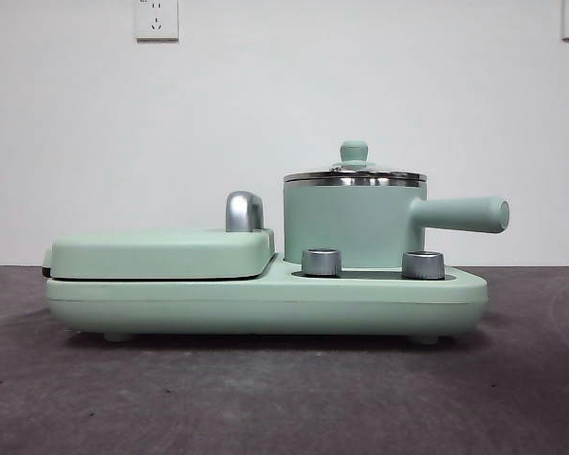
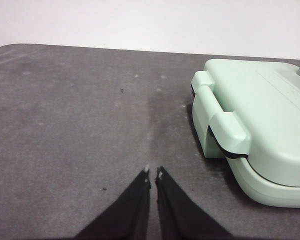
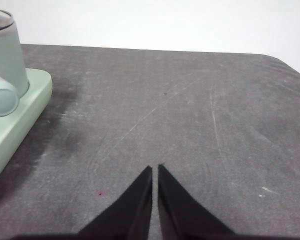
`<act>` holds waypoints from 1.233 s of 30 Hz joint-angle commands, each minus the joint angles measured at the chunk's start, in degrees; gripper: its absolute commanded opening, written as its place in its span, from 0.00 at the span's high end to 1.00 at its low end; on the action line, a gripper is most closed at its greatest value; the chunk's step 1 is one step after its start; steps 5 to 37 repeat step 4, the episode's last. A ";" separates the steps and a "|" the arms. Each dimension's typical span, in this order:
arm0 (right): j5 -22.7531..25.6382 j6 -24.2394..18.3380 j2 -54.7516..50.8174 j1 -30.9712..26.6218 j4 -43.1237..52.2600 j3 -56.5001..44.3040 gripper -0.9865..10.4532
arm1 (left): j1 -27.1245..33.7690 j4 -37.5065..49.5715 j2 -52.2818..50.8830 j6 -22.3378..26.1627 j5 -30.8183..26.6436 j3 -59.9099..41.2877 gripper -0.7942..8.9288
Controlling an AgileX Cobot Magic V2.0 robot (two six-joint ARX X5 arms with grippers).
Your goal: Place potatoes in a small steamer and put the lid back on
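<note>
Both claws, left (image 2: 153,172) and right (image 3: 155,167), are being held low over the table (image 3: 190,110), pressed together and empty, with the lidded steamer (image 1: 353,226) well ahead.

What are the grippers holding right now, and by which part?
Nothing. The left gripper and right gripper are both shut on air above the dark table. The round glass lid sits on the mint-green cylindrical steamer pot, untouched.
</note>
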 commanded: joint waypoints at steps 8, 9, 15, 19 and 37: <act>0.20 0.66 -0.15 -0.04 0.20 -0.28 0.90 | -0.02 -0.37 -0.07 0.76 -0.28 -1.14 0.89; 0.20 0.66 -0.15 -0.04 0.20 -0.28 0.90 | -0.02 -0.37 -0.07 0.76 -0.28 -1.14 0.89; 0.20 0.66 -0.15 -0.04 0.20 -0.28 0.90 | -0.02 -0.37 -0.07 0.76 -0.28 -1.14 0.89; 0.20 0.66 -0.15 -0.04 0.20 -0.28 0.90 | -0.02 -0.37 -0.07 0.76 -0.28 -1.14 0.89; 0.20 0.66 -0.15 -0.04 0.20 -0.28 0.90 | -0.02 -0.37 -0.07 0.76 -0.28 -1.14 0.89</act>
